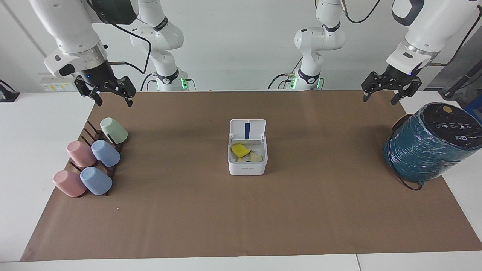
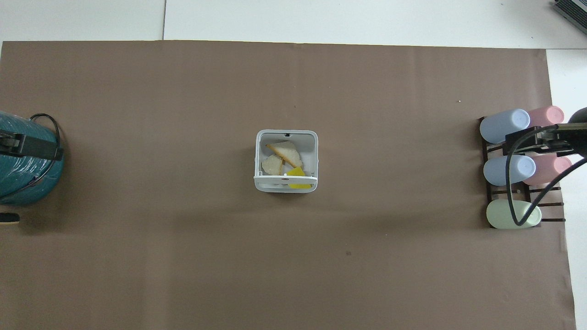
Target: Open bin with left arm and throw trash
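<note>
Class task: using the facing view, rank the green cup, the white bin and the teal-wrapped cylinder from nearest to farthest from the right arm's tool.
Measured from the right tool, raised over the mat's corner:
1. Green cup, on the rack just below the tool, at the right arm's end.
2. Bin, mid-table, lid open.
3. Teal-wrapped cylinder, at the left arm's end.
</note>
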Action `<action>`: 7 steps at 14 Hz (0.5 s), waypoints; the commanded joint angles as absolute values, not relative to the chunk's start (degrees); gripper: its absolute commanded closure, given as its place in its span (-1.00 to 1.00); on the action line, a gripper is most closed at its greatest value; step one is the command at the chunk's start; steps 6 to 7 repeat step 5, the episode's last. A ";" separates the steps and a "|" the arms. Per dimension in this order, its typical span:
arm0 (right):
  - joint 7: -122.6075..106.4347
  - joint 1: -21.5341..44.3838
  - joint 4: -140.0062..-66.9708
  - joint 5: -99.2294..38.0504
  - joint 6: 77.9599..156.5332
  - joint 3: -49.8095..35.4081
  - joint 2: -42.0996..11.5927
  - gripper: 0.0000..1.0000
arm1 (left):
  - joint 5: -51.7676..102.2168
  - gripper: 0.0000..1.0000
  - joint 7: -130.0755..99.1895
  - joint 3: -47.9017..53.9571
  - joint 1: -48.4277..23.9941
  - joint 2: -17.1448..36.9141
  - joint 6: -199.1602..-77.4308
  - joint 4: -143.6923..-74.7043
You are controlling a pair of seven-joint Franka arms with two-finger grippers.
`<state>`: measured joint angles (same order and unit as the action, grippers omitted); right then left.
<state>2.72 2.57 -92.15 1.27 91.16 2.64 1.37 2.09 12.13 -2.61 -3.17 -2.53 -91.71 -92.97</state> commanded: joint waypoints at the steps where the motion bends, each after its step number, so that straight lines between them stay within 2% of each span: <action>1: 3.78 2.90 -91.85 1.75 89.65 2.55 2.02 -1.00 | 2.46 -1.00 12.83 -2.37 -2.20 -4.04 -92.02 -94.48; 7: 3.69 2.99 -91.32 1.14 88.86 2.37 1.85 -1.00 | 2.46 -1.00 12.83 -2.29 -1.67 -4.13 -91.32 -94.66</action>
